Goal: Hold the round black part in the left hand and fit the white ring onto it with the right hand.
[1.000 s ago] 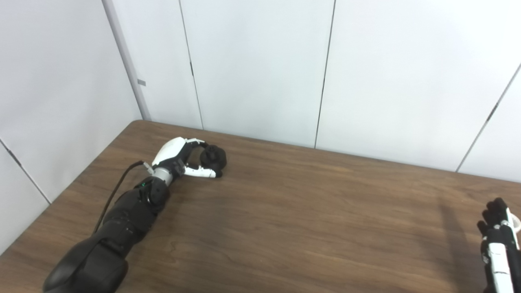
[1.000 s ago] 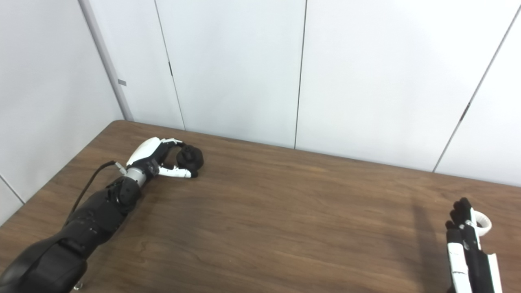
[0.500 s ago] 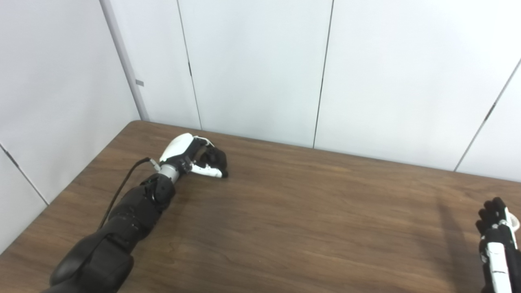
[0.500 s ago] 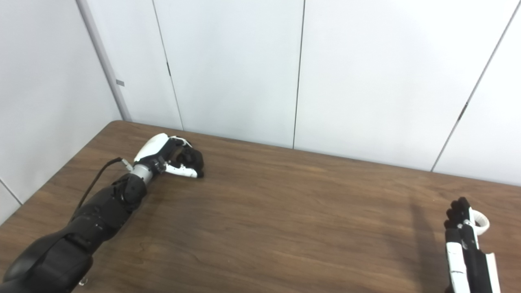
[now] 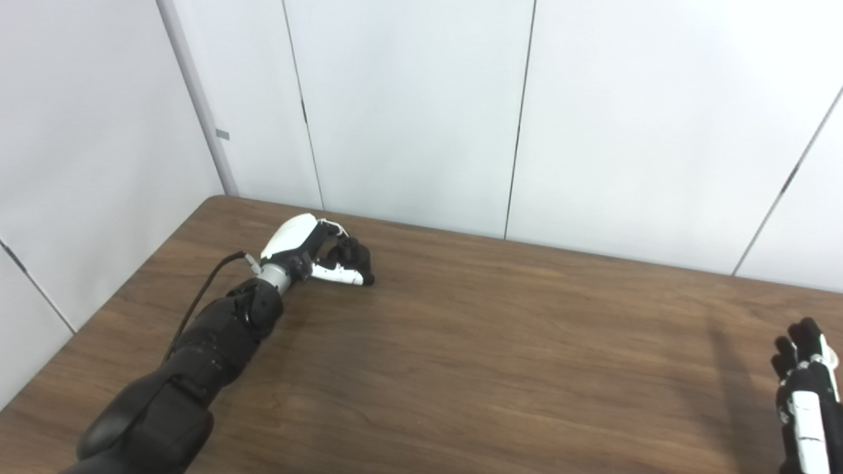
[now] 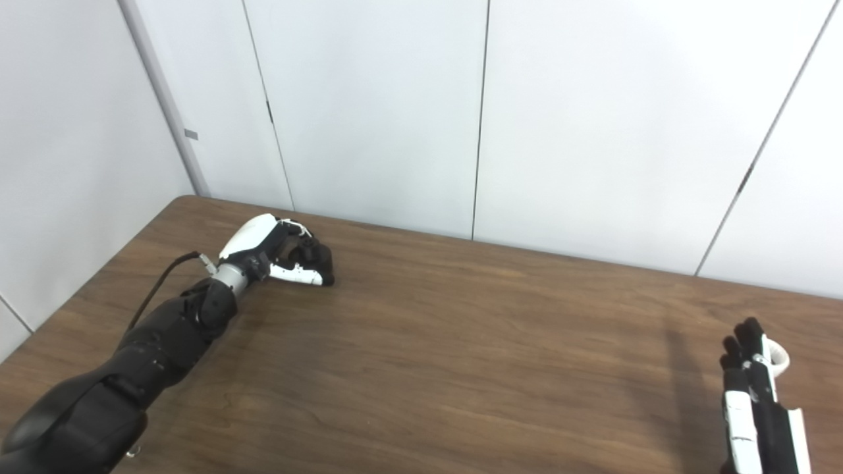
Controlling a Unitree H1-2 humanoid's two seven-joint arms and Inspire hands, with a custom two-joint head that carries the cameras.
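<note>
The left hand [image 5: 309,253] lies low on the wooden table [image 5: 474,355] near its far corner, fingers and thumb curled around the round black part [image 5: 352,257], which sits inside the grasp and appears to rest on the tabletop. Well apart from it, the right hand [image 6: 751,375] stands upright with fingers extended; the white ring [image 6: 777,359] shows just behind its fingertips, but whether the hand grips it or merely stands beside it cannot be told. So the black part looks secured but not lifted; bringing both hands together and seating the ring remain undone
</note>
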